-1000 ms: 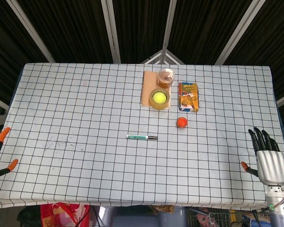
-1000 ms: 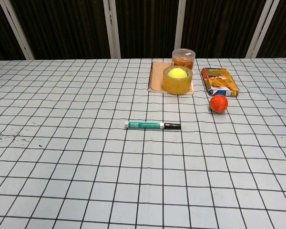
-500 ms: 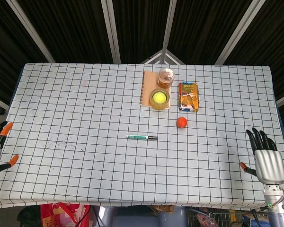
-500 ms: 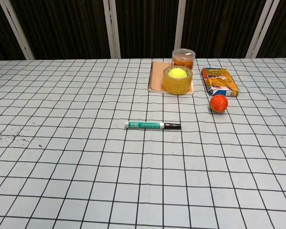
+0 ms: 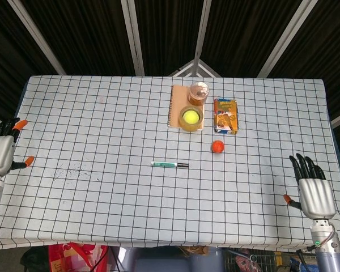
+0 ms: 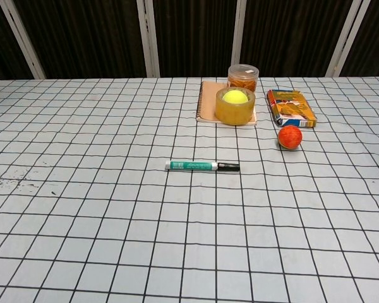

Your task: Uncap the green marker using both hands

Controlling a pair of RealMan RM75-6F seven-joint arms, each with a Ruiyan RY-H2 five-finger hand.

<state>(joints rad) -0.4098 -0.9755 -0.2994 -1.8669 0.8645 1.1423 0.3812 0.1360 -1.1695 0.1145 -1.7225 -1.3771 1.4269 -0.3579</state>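
You are working over the table (image 5: 102,113), a gridded cloth, and both hands are sitting at its edges, well apart from the marker (image 5: 169,164). Take the marker as your landmark: it is lying flat near the table's middle, green barrel to the left, dark end to the right, with bare cloth all round it.

Beyond the marker and a little to its right, a notebook (image 5: 177,102) is carrying a tape roll (image 5: 191,119) with a yellow ball inside it, and a jar (image 5: 198,93) is standing just behind the roll. A box (image 5: 225,115) is lying to the right of those, and an orange ball (image 5: 217,147) is resting between the box and the marker (the nearest thing that could roll if brushed).

Your right hand (image 5: 311,190) is hovering far right of the marker, fingers spread, holding nothing. Your left hand (image 5: 3,153) is showing far left of the marker and holding nothing, and its fingers are lying open.

The step in hand, as I judge it, is the reach. Bring the right hand in low from the near side so you are passing well clear of the orange ball, and aim each hand at its own end of the marker, leaving the joint between barrel and cap uncovered.
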